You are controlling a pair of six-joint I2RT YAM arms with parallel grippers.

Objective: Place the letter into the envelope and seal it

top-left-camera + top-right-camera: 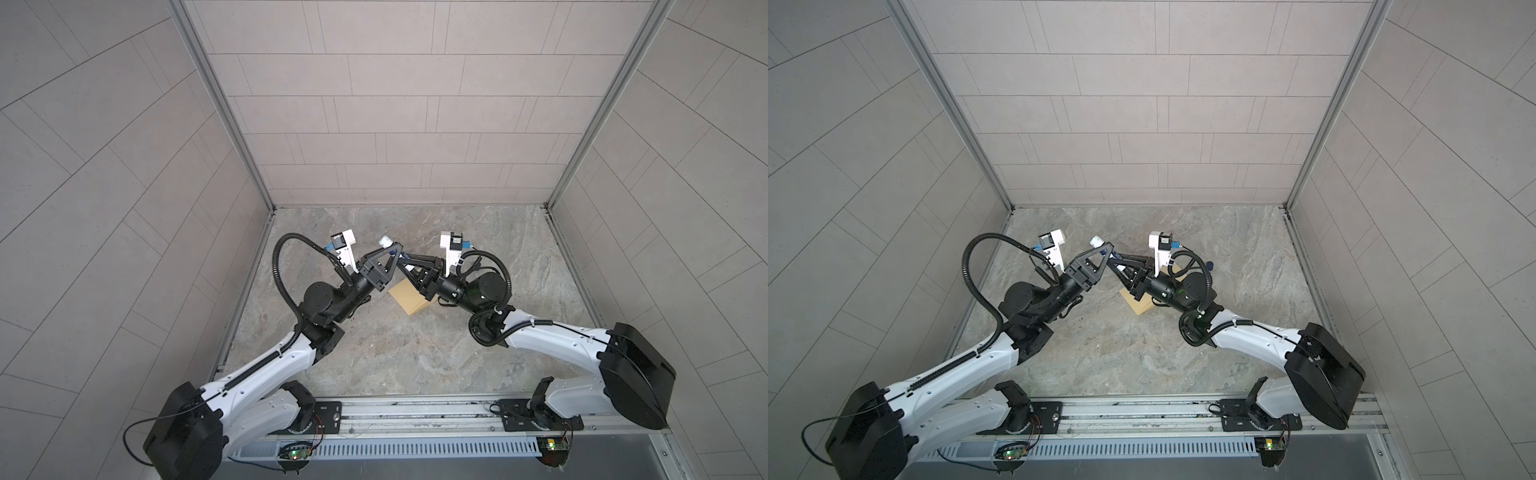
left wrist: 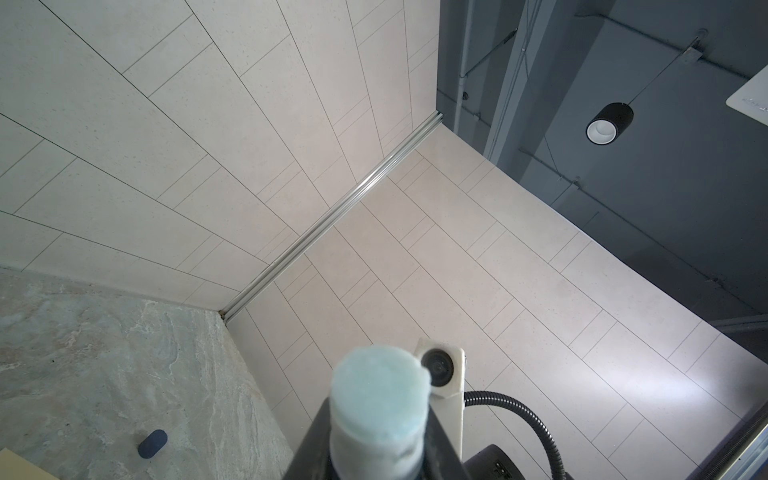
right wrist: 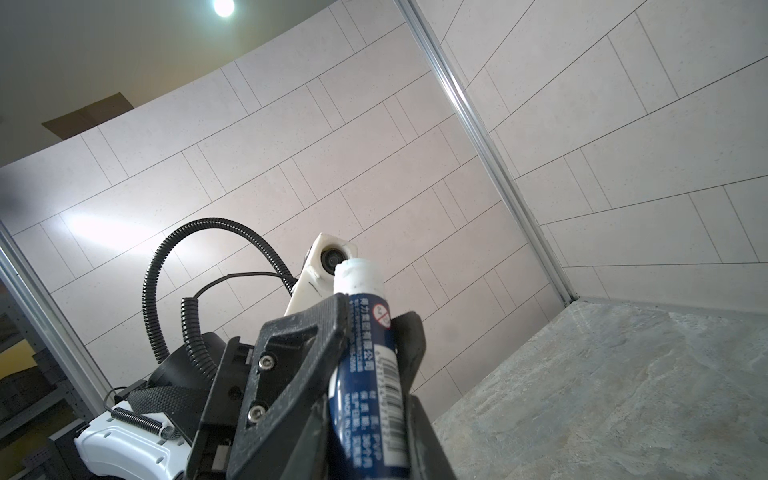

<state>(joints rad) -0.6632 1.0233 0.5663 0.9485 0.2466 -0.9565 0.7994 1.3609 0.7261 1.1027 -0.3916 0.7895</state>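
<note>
The envelope (image 1: 409, 301) lies flat on the table (image 1: 415, 353) beneath both grippers; the letter does not show. Being light, limp paper, it would likely slide, so pressing down on a corner suits it. The left gripper (image 1: 394, 249) and right gripper (image 1: 405, 265) each pinch a glue stick (image 3: 365, 365) above the envelope. Around the envelope the table is open, with the walls well apart.

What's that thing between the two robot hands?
A glue stick, tip bare, gripped by the left hand and the right hand, clearest in the right wrist view.
</note>
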